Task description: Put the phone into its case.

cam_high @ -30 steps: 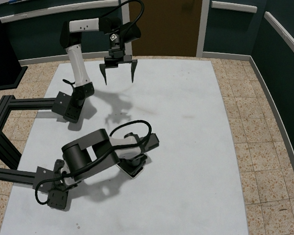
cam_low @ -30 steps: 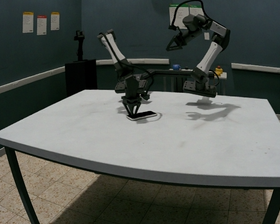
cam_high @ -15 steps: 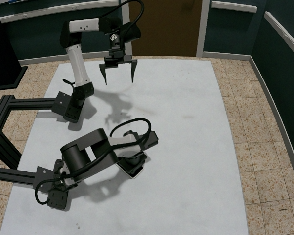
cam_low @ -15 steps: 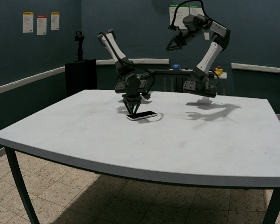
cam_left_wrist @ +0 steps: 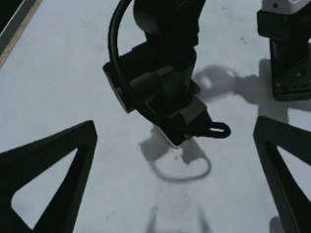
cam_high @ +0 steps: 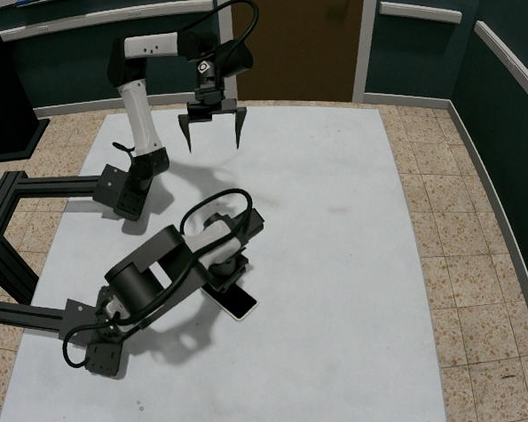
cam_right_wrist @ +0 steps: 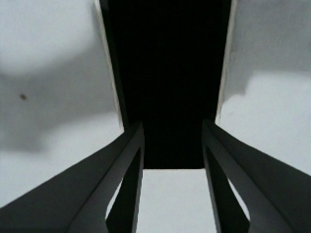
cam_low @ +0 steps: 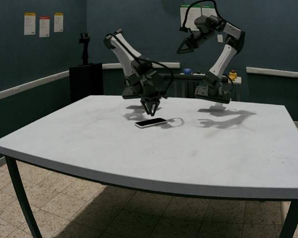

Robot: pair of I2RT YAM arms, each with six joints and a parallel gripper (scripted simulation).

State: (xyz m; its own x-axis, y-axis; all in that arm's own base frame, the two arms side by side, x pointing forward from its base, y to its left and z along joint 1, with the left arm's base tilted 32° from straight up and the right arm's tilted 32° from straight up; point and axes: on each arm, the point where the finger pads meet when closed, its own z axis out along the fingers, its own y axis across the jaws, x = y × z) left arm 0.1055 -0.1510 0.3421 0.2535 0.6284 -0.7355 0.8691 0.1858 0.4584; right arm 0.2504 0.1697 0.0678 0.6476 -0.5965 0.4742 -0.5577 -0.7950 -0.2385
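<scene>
The black phone (cam_high: 241, 305) (cam_low: 151, 121) (cam_right_wrist: 172, 63) lies screen up on the table, with the pale rim of its case (cam_low: 143, 126) (cam_right_wrist: 112, 73) around it. The far end is out of the right wrist view, and I cannot tell whether the phone is fully seated. My right gripper (cam_low: 152, 115) (cam_right_wrist: 172, 129) is partly open and empty, just above the phone and pointing down; its fingertips are hidden in the top view. My left gripper (cam_high: 214, 150) (cam_low: 178, 53) is wide open and empty, high above the table and away from the phone.
The right arm (cam_high: 138, 288) (cam_left_wrist: 162, 58) reaches over the phone and hides part of it in the top view and the left wrist view. A black frame carries both arm bases at the white table's back side.
</scene>
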